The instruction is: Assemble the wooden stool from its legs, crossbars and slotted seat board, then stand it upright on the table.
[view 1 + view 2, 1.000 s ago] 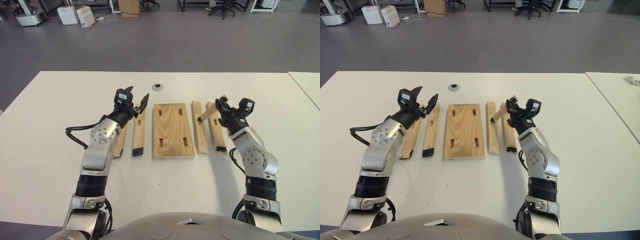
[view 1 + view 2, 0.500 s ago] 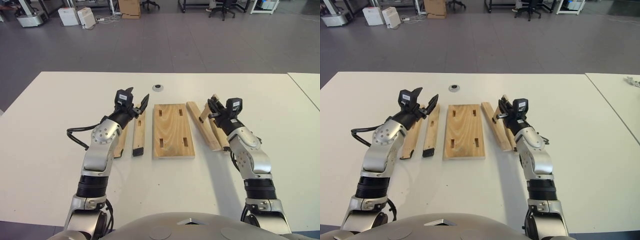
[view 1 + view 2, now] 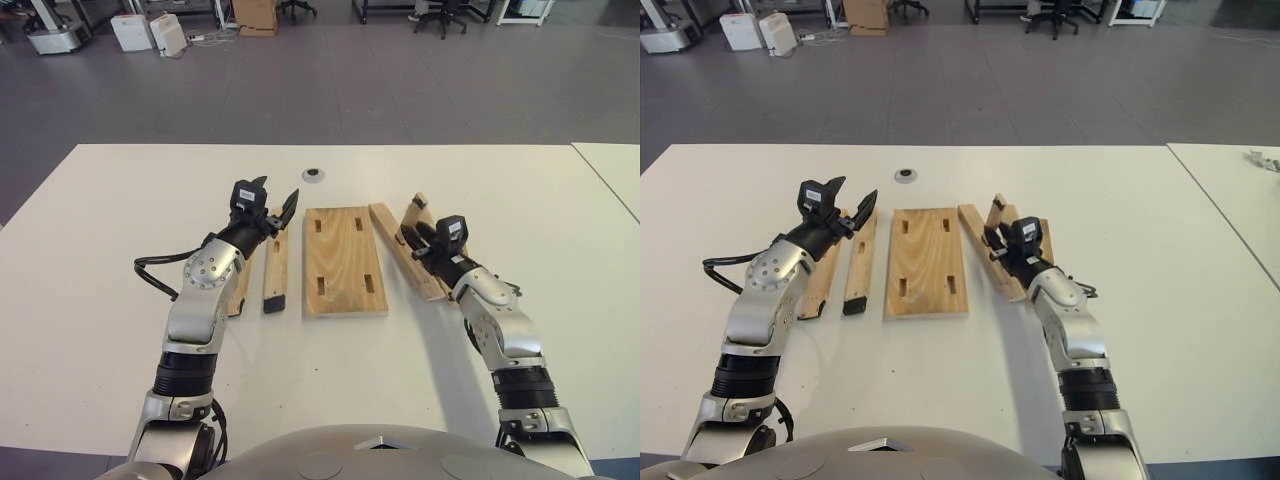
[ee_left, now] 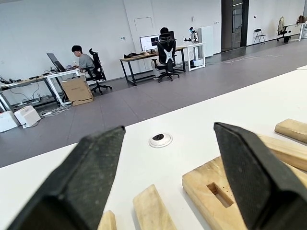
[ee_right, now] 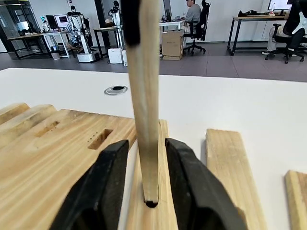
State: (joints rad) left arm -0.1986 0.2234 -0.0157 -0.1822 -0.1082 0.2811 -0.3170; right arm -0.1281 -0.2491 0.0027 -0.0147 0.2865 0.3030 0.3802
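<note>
The slotted seat board [image 3: 345,262] lies flat mid-table. Left of it two legs [image 3: 275,266] lie side by side, and my left gripper [image 3: 272,201] hovers open over their far ends; its fingers [image 4: 72,191] stand wide apart with nothing between them. Right of the board a leg [image 3: 393,245] lies askew. My right gripper [image 3: 410,242] is low over it, shut on a thin wooden crossbar [image 5: 144,96], whose end rests on the wooden leg [image 5: 152,218] below. Another wooden piece [image 5: 230,163] lies beside it.
A small black-and-white disc [image 3: 314,175] sits on the white table [image 3: 120,230] beyond the board. A second table's corner [image 3: 615,170] shows at far right. Open floor with desks and chairs lies behind.
My right gripper has dropped and swung left toward the board with the crossbar in it. The leg beside the board has turned askew. The left arm has not moved.
</note>
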